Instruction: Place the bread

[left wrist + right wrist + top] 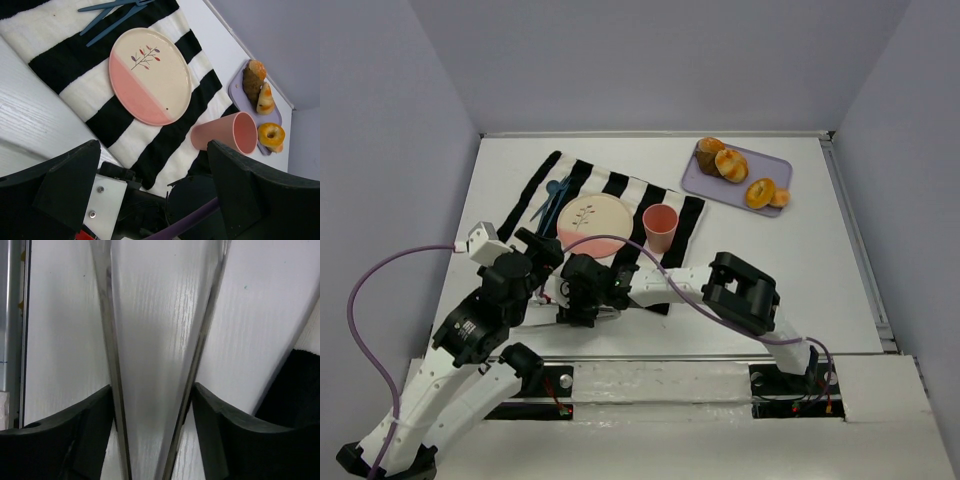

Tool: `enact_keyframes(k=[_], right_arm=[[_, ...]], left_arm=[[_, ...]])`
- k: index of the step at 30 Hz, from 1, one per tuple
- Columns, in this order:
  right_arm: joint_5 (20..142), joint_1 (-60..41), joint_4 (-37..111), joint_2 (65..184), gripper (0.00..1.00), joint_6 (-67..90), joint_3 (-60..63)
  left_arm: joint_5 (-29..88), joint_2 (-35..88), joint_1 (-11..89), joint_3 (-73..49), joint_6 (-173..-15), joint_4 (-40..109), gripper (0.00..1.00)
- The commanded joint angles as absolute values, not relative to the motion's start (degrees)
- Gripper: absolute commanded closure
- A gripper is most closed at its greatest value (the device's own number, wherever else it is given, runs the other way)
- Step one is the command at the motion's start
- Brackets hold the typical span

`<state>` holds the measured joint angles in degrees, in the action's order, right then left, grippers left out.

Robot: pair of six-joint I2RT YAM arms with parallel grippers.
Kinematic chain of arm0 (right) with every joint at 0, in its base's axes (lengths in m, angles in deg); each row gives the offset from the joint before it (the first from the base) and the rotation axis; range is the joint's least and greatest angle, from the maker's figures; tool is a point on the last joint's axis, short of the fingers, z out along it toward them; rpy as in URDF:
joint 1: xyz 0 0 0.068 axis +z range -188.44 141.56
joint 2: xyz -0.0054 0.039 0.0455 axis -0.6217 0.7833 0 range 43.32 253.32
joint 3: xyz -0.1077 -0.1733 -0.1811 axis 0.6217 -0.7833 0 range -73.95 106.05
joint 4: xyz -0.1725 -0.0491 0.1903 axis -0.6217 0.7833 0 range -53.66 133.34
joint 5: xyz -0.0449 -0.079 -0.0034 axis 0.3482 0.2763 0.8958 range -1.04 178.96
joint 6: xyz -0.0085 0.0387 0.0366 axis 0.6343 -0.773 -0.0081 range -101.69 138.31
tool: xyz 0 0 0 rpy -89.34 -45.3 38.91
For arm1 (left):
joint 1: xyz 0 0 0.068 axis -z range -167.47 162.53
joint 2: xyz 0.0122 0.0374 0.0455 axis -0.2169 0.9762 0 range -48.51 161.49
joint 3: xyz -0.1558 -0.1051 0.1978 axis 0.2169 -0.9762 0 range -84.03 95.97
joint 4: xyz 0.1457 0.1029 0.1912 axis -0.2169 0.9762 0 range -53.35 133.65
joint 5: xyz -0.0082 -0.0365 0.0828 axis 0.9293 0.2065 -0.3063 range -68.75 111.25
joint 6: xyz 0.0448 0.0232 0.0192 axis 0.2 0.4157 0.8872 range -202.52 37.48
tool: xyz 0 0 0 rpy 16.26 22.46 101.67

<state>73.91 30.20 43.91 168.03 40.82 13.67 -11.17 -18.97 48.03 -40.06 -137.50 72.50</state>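
Several pieces of bread [731, 165] lie on a lavender tray [704, 184] at the far right of the worktop [780, 260], well apart from both arms. To its left a striped cloth [620, 185] carries a pink cup [660, 226] and a pink-and-cream plate [595, 216] (blue cutlery [552, 195] lies beside the plate). At the cloth's near edge, the right claw [152, 390] grips metal tongs [112, 340], a finger against each arm. The left claw [152, 145] hangs above the cloth, fingers spread wide, holding nothing.
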Motion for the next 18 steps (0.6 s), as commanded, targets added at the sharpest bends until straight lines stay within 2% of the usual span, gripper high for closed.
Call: enact_keyframes(k=[1,3,10,14,18], right_arm=[[76.0,30.5,40.7,168.6,0.46,38.2,12.9],[76.1,30.5,38.6,166.6,0.54,37.0,10.6],[78.3,30.5,32.2,159.1,0.62,30.5,6.1],[84.1,30.5,29.9,152.9,0.64,24.0,5.0],[97.9,30.5,30.0,146.2,0.66,17.0,4.5]], left_arm=[[-12.8,-19.8,47.9,-38.2,-138.1,72.1,0.01],[-12.9,-20.0,47.9,-38.3,-138.1,72.1,0.01],[-13.0,-20.5,47.9,-37.5,-138.2,72.4,0.01],[-14.0,-20.8,47.9,-34.6,-138.5,72.2,0.01],[-14.1,-21.3,47.9,-31.5,-137.3,70.7,0.01]])
